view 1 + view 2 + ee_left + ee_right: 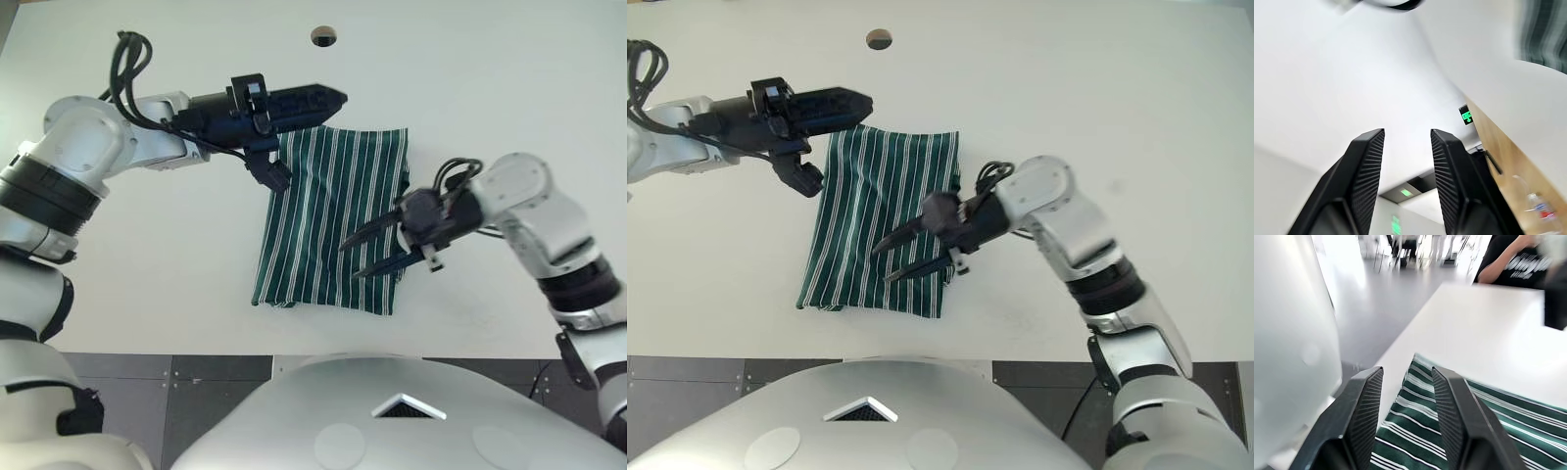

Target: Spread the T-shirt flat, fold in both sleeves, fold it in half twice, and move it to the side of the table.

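The dark green T-shirt with thin white stripes [328, 211] lies folded into a tidy rectangle on the white table [147, 274], about midway between the table's left and right edges and closer to the near edge than to the far one. Its long axis runs from the far edge toward the near edge, with the near end leaning slightly to my left. The stripes run along that same length. The near short edge looks a little bunched at its left corner.

My right hand [351, 259] is over the near right part of the shirt and points across it toward my left. Its two black fingers are spread, with nothing between them. The tips do not touch the cloth.

My left hand [338, 98] is at the shirt's far left corner, pointing toward my right along the far short edge. In its wrist view the fingers stand apart, released and gripping nothing.

Beyond the shirt, near the far edge of the table, there is a small round hole [323, 36].
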Action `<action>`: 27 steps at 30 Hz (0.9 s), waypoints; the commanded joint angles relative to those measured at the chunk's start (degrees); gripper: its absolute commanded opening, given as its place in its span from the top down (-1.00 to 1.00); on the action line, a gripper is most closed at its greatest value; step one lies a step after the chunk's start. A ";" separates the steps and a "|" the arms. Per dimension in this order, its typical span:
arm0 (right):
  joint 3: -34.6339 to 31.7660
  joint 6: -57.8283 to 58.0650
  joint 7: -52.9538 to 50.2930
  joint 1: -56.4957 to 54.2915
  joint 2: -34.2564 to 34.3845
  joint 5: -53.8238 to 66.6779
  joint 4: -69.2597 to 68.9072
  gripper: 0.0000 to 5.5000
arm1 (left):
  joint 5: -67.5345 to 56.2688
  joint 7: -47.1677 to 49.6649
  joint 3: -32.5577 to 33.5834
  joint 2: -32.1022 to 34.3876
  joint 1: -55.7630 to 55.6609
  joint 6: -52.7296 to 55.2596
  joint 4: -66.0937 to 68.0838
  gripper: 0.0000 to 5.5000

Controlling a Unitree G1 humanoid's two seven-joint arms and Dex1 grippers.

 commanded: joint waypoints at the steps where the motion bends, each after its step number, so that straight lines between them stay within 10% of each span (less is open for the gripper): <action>1: -10.49 -4.43 -3.62 7.31 -9.49 -5.51 3.46 0.33 | -33.09 -21.70 0.55 14.30 11.77 -9.28 1.86 0.37; 9: -15.56 -52.01 -4.98 23.36 -14.32 -24.36 16.37 -0.06 | -40.30 -39.36 -3.00 30.79 37.59 -10.65 -3.15 -0.02; 15: -11.04 -67.22 -13.09 23.98 -10.93 -39.13 21.12 -0.46 | -29.66 -43.17 3.89 24.14 42.68 -6.98 -3.41 -0.35; 27: -2.40 -74.70 -27.95 22.53 -9.40 -53.12 24.32 -0.48 | -21.74 -44.39 9.86 10.36 46.85 -11.85 1.61 -0.36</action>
